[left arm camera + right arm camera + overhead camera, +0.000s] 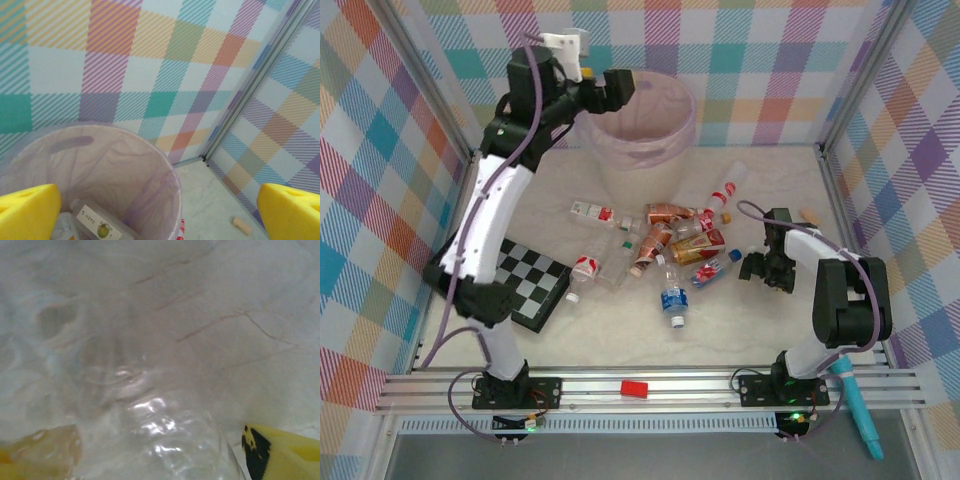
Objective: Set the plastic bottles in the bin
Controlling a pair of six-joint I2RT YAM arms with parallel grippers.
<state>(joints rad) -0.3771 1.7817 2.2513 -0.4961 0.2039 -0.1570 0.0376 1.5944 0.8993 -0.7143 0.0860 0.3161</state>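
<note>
Gaping left gripper [617, 88] above bin [682, 120]

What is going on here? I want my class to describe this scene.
Two robot arms are moving plastic bottles from a table into a bin. The left gripper hangs open above the bin, where a labelled bottle lies inside. The right gripper is down at the right edge of the pile of bottles, its fingers on either side of a clear bottle; whether it grips yet is unclear.
</note>
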